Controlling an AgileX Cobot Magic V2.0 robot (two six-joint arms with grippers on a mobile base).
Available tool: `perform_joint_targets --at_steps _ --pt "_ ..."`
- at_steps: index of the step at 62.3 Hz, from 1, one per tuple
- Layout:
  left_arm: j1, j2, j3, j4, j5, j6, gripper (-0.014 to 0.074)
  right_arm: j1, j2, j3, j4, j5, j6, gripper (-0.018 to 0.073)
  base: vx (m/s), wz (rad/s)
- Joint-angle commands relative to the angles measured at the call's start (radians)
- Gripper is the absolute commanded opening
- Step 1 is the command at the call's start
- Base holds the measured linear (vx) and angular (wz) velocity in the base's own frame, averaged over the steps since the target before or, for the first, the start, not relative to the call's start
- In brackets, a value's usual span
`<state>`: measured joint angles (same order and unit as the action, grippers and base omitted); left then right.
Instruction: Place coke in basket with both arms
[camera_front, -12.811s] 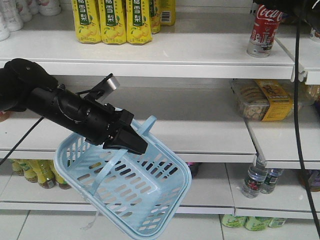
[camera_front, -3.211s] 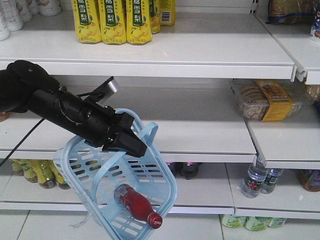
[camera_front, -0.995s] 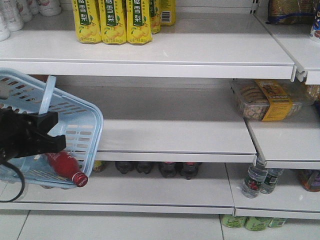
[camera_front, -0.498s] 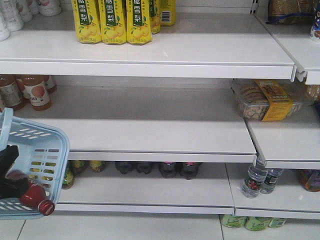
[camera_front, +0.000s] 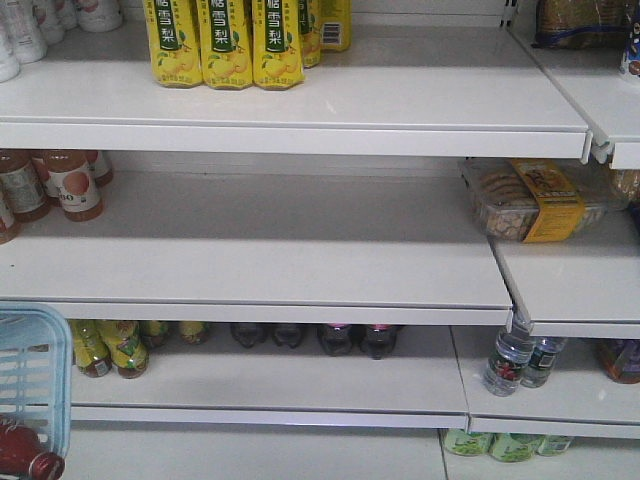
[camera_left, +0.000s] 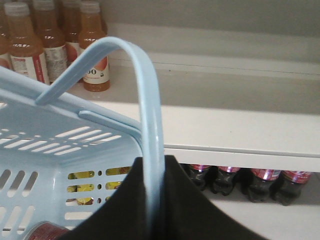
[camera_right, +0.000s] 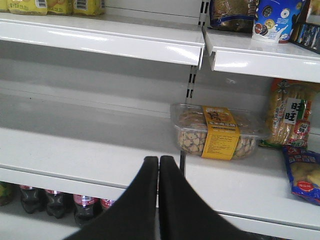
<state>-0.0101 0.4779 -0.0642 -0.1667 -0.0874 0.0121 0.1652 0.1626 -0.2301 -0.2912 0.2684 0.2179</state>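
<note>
Placement done, by the look of it. Left gripper (camera_left: 150, 210) clamped on the basket's handle (camera_left: 150, 100), handle rising straight up out of the dark jaws, basket (camera_left: 60, 145) hanging down and to the left of it. Coke (camera_left: 47, 231) lying inside, low and left of that gripper, only a sliver of red showing through the slots there. From the front, just a corner of the basket (camera_front: 40, 380) at the lower left edge, red bottle (camera_front: 25, 455) at its bottom, cap end poking past the rim. Juice bottles (camera_left: 95, 50) on the shelf beyond the handle. Further right, right gripper (camera_right: 158, 190) pressed shut on nothing, snack box (camera_right: 215, 131) on the shelf ahead and slightly right of it. Little left, seemingly, beyond keeping the basket steady.
</note>
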Motion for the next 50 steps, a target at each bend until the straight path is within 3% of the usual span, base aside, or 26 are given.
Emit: perform_joint_targets --at_steps 1,24,33,50 --pt "0.024 -0.052 0.000 0.082 -0.164 -0.045 -0.0006 -0.004 0.012 -0.027 -0.014 -0.074 -0.004 -0.0010 0.00 0.00" --pt "0.071 -0.202 0.098 0.210 -0.161 -0.202 -0.0006 -0.004 0.012 -0.027 -0.014 -0.074 -0.004 -0.0010 0.00 0.00" --pt "0.072 -0.248 0.108 0.249 -0.129 -0.229 -0.0006 -0.004 0.012 -0.027 -0.014 -0.074 -0.005 -0.0010 0.00 0.00" --pt "0.072 -0.319 0.110 0.251 -0.038 -0.229 -0.0006 -0.004 0.012 -0.027 -0.014 -0.074 -0.005 -0.0010 0.00 0.00"
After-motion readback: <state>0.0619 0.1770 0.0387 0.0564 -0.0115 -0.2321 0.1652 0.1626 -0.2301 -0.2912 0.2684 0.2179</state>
